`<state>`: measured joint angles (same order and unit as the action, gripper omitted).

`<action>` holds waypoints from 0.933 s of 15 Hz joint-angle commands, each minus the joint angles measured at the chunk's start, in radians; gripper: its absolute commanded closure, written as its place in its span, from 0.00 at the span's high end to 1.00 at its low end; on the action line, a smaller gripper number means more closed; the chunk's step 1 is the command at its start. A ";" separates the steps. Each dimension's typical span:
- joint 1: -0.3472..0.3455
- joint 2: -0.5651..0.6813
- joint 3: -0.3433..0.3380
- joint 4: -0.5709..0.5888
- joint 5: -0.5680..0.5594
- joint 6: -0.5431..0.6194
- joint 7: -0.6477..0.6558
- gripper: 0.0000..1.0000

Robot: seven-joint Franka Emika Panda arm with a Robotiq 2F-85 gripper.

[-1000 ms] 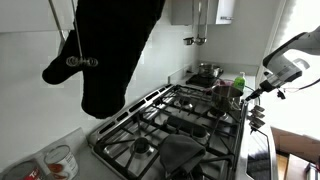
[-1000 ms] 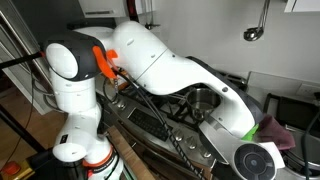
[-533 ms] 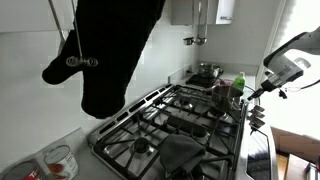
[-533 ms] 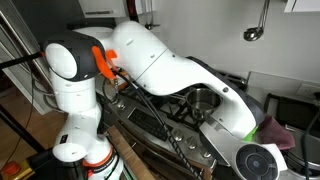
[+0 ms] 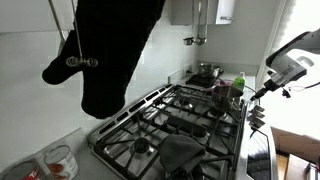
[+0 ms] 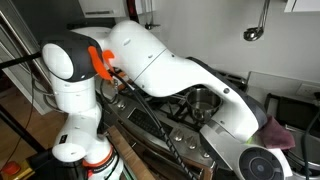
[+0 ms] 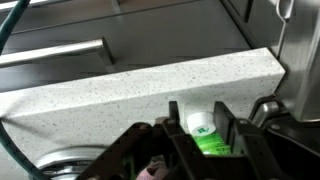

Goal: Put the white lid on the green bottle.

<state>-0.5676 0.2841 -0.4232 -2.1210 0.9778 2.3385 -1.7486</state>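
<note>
Black mitt hanging close to the lens in an exterior view, blotting out wall and part of the stove, well off from the claw. White arm filling an exterior view, bent forward and down, wrist cut off at the frame edge, claw unseen there. Gas stove with black grates. Pale speckled counter edge just beyond the claw in wrist view, dark fronts past it. Steel pot on a front burner, less far out than the claw. Green bottle upright just beside the claw; in wrist view, between its fingers, base cropped. White lid at the bottle's top, between the fingertips. Gripping or merely straddling: cannot tell, blurred.
</note>
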 commanded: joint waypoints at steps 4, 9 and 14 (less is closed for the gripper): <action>-0.010 0.028 0.044 0.025 0.070 -0.008 -0.010 0.96; -0.009 0.056 0.067 0.052 0.086 -0.008 -0.025 1.00; -0.014 0.080 0.080 0.077 0.108 -0.008 -0.037 0.83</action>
<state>-0.5662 0.3324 -0.3541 -2.0724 1.0492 2.3384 -1.7534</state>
